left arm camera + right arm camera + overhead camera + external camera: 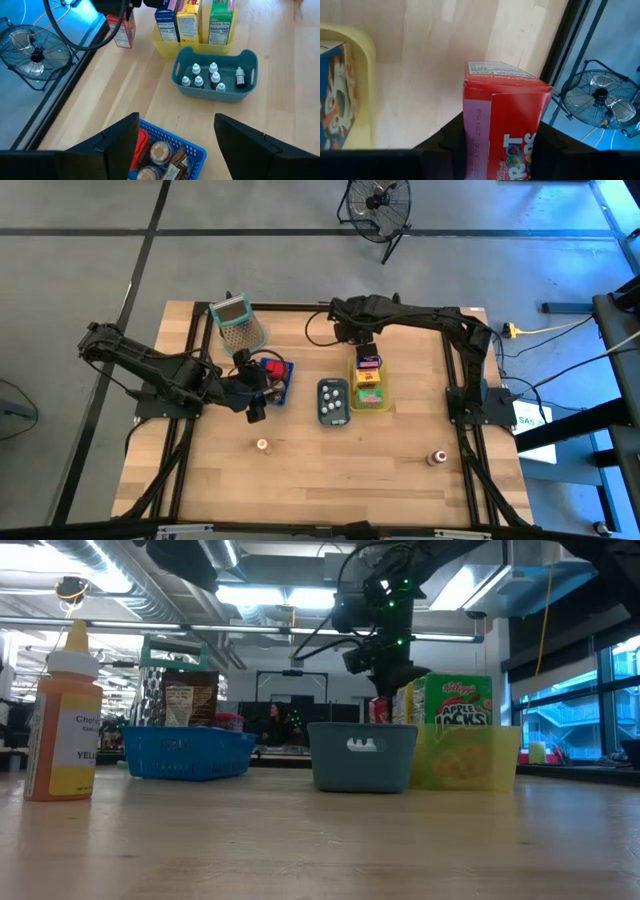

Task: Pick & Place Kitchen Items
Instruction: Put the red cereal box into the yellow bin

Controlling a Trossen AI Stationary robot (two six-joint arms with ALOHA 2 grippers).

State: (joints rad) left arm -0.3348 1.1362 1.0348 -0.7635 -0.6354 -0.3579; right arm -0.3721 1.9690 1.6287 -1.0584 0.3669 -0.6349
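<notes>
— Which step is this, would you say?

— The pick, or just after it. The right tool point(492, 140) has its two fingers clamped on the sides of a red carton point(502, 125), and the carton stands upright between them. From overhead that tool point(362, 348) is near the far edge of the desk point(330, 470), just beyond the far end of the yellow tray point(384, 402).

— So it goes in the yellow one?

— That's my guess. The tray already holds a blue-purple carton point(165, 22), a yellow carton point(188, 22) and a green carton point(221, 22), standing in a row. I'd judge there's little spare room at the near end, so the next move calls for a clean lift, a short carry toward the tray, and lowering the box upright without knocking its neighbours.

— And the other arm?

— The left tool point(175, 145) hangs with its fingers spread and nothing between them, over the blue tray point(192, 150) toward the left side of the desk. It looks to be waiting.

— Much left to do?

— Some. A small round piece point(262, 445) and a red-capped bottle point(437, 457) sit loose near the front edge, well apart. The grey-blue tray point(333, 401) in the middle holds small white bottles.
</notes>
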